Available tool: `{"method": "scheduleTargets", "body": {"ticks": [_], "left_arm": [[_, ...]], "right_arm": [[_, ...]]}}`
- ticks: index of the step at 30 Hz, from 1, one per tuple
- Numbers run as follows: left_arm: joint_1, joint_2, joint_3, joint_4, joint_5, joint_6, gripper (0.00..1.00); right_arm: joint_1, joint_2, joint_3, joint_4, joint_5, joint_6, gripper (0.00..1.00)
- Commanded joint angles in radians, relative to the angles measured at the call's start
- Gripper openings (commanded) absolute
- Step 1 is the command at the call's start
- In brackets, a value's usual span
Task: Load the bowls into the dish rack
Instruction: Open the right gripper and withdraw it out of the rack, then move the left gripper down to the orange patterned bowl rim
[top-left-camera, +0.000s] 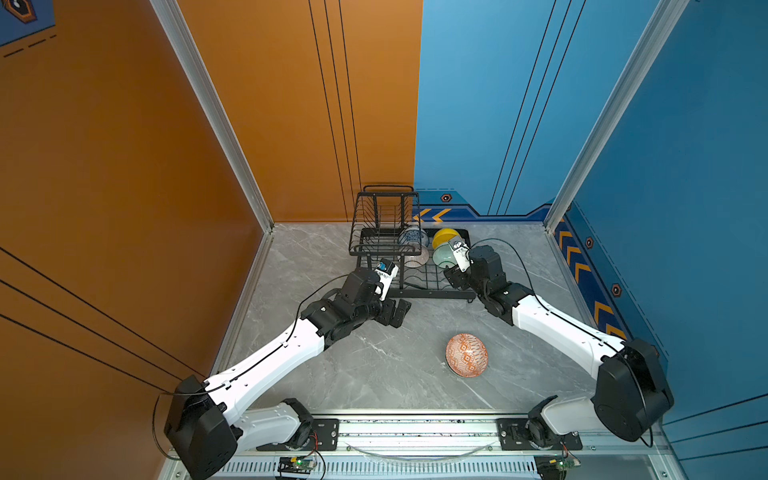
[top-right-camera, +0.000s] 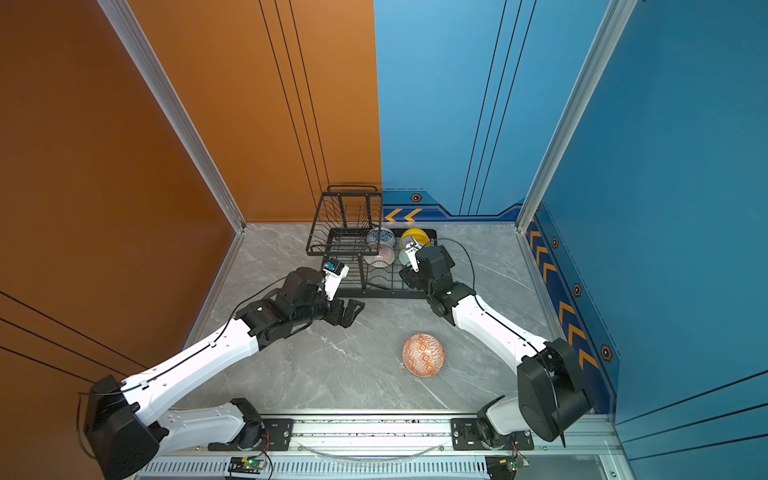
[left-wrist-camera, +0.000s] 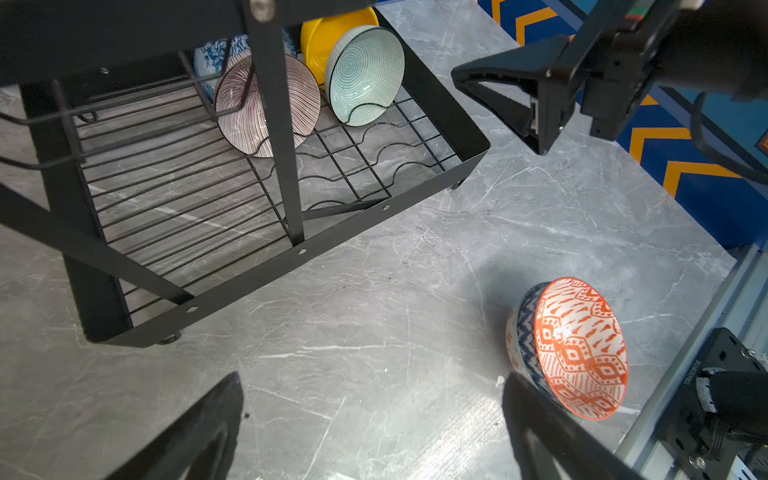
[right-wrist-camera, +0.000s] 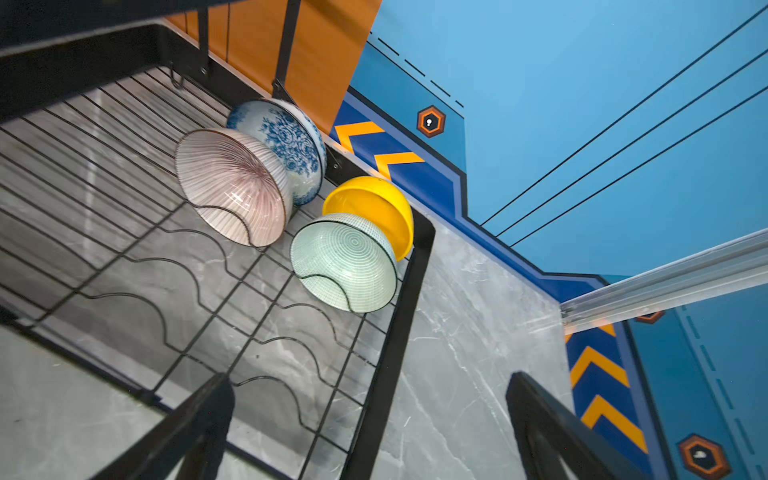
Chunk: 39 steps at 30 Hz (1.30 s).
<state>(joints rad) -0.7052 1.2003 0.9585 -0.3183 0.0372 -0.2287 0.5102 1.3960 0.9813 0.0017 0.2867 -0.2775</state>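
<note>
I am most of the way through loading. Four bowls stand on edge in the wire slots at the far right corner of the dish rack (top-left-camera: 432, 294)'s lower tier. The blue floral bowl (right-wrist-camera: 286, 141) sits behind the pinkish striped bowl (right-wrist-camera: 232, 187), and beside them the yellow bowl (right-wrist-camera: 374, 203) sits behind the mint green bowl (right-wrist-camera: 345, 262).

One orange patterned bowl (top-left-camera: 466, 353) is left on the counter (top-left-camera: 374, 374). It stands upright, well apart from the rack, on the near right side. A dark blue pattern shows behind its rim in the left wrist view. I cannot tell if that is its own outer wall or a sixth bowl nested with it.

My left end effector (left-wrist-camera: 374, 378) hangs over bare counter just in front of the rack, with its jaws spread wide and nothing between them. My right end effector (right-wrist-camera: 370, 380) hovers by the rack's near right corner, also wide open and empty.

I judge the next job is fetching the orange bowl.
</note>
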Motion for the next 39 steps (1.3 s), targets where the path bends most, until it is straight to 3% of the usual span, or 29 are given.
{"method": "scheduleTargets", "body": {"ticks": [1,12,24,29,34,39], "left_arm": [[-0.025,-0.004,-0.032,0.034,-0.008,-0.032,0.98],[-0.093,0.110,-0.069,0.179,0.047,-0.095,0.98],[-0.204,0.344,0.033,0.227,0.123,-0.118,1.00],[-0.232,0.394,0.064,0.209,0.132,-0.121,0.88],[-0.266,0.449,0.122,0.176,0.135,-0.111,0.70],[-0.297,0.488,0.160,0.157,0.126,-0.106,0.61]], "right_arm": [[-0.018,-0.051,-0.039,-0.097,-0.119,0.150,1.00],[-0.114,-0.143,-0.103,-0.150,-0.344,0.272,1.00],[-0.159,-0.110,-0.083,-0.180,-0.395,0.302,1.00],[-0.163,-0.106,-0.094,-0.181,-0.399,0.308,1.00],[-0.167,-0.122,-0.107,-0.183,-0.399,0.307,1.00],[-0.174,-0.139,-0.121,-0.183,-0.400,0.307,1.00]]}}
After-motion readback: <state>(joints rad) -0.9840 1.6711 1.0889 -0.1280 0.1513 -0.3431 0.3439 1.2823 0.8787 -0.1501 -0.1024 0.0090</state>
